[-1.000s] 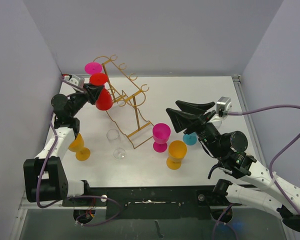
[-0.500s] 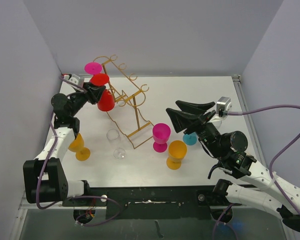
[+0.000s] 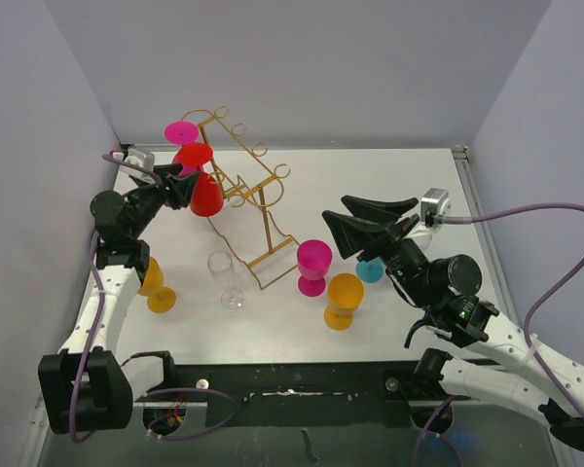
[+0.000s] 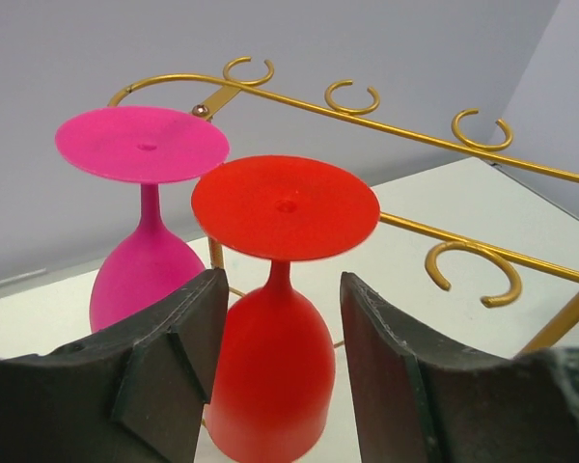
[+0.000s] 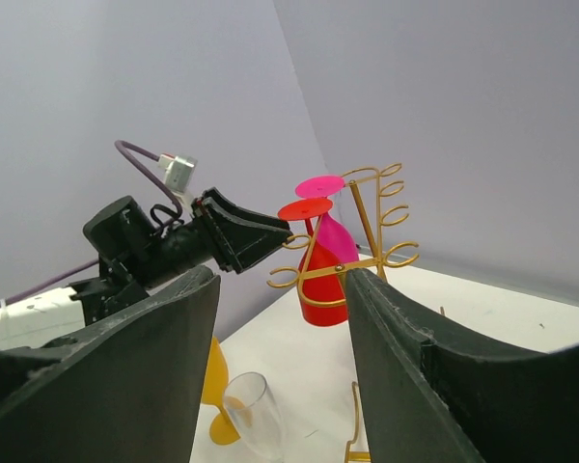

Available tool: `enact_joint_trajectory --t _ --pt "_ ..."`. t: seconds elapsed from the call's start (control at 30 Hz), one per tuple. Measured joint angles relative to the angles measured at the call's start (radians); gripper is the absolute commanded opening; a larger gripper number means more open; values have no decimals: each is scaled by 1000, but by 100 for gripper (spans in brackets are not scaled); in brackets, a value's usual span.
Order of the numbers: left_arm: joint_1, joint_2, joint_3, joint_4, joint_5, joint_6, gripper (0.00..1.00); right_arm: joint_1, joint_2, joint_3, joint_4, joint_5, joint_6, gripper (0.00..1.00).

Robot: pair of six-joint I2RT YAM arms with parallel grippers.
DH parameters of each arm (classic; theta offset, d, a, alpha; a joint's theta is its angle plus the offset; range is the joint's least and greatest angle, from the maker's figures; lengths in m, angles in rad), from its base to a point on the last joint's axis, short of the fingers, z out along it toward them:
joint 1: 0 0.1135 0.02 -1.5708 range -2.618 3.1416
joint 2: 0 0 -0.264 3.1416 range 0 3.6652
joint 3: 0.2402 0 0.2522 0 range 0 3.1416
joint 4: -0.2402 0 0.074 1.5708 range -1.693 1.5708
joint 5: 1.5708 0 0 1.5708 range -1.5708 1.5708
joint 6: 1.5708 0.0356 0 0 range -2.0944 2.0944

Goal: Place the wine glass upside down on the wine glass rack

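Your right fingers are partly open and empty above the worktop. Farther back, your left fingers are parted either side of the red wine glass, with a small gap showing. The glass hangs upside down on the wine glass rack, just beside the pink glass.

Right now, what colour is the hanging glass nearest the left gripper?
Red: the wine glass, best seen in left wrist view.

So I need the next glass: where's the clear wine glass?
In the top view, the clear wine glass is left of centre, between the left-hand orange goblet and the gold wire rack's base.
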Motion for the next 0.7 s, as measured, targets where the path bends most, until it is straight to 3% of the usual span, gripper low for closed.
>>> enact_joint_trajectory --t 0.37,0.7 --pt "-18 -370 -136 -282 -127 -65 50 -4 86 49 -127 44 4 59" --pt "-163 -474 24 -703 -350 -48 52 -9 286 240 -455 129 83 60"
